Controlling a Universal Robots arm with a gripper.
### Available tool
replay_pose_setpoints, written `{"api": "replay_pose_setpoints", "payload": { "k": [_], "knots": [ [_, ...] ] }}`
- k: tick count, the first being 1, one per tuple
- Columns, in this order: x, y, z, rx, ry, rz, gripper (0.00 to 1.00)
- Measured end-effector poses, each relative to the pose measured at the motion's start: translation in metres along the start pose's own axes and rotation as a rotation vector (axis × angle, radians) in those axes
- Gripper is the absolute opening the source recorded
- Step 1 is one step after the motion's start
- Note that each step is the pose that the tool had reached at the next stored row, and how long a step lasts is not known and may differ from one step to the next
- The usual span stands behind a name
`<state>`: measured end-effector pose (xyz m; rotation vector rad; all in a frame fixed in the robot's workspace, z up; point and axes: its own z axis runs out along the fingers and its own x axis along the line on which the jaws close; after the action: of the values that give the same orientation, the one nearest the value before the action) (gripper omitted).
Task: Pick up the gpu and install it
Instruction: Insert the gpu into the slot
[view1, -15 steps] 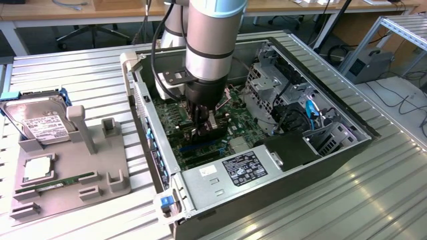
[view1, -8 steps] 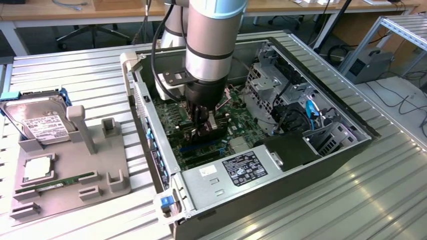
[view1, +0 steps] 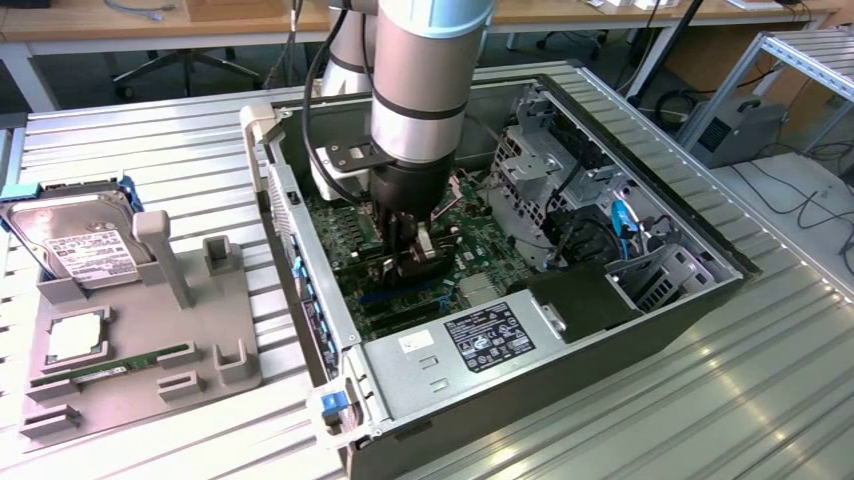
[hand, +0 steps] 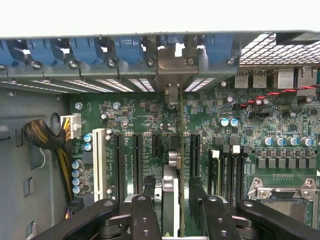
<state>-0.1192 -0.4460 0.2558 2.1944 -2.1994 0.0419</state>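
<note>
Arm: the big grey arm (view1: 424, 90) is reaching straight down into the open computer case (view1: 561, 370), with its wrist pointing at the green board (hand: 210, 125) inside.
Gripper: the gripper (view1: 414, 262) is hanging low inside the case, right over the slots in the middle of the board.
Fingers: the black fingers (hand: 145, 220) are standing on both sides of the card, with a little gap showing on each side, so they are looking open and not squeezing it.
Gpu: the gpu (hand: 171, 197) is standing on its thin edge between the fingers, seen edge-on as a narrow grey and dark strip. It is running in line with the long black slots and toward a silver bracket at the back wall of the case. I cannot tell if it is pushed all the way in.
Table: the ribbed metal table (view1: 147, 150) is carrying the case and a grey tray (view1: 147, 380) at the exterior view's left.
Tray: a silver hard drive (view1: 80, 245) and a thin green memory stick (view1: 114, 368) are sitting in it.
</note>
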Motion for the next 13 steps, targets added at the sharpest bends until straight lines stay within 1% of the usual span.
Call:
{"api": "replay_pose_setpoints", "payload": {
  "k": [2, 4, 7, 9, 11, 13],
  "knots": [
    [0.0, 0.0, -0.0006, -0.0002, 0.0007, 0.0, 0.4],
    [0.0, 0.0, -0.0046, -0.0001, 0.0005, 0.0, 0.4],
    [-0.001, 0.0002, -0.0171, 0.0, 0.0021, 0.0, 0.4],
    [-0.003, 0.0001, -0.0245, 0.0, 0.0046, 0.0, 0.4],
    [-0.005, 0.0, -0.0265, 0.0, 0.0051, 0.0, 0.4],
    [-0.006, -0.0021, -0.0267, -0.0024, 0.0057, 0.0, 0.4]
  ]
}}
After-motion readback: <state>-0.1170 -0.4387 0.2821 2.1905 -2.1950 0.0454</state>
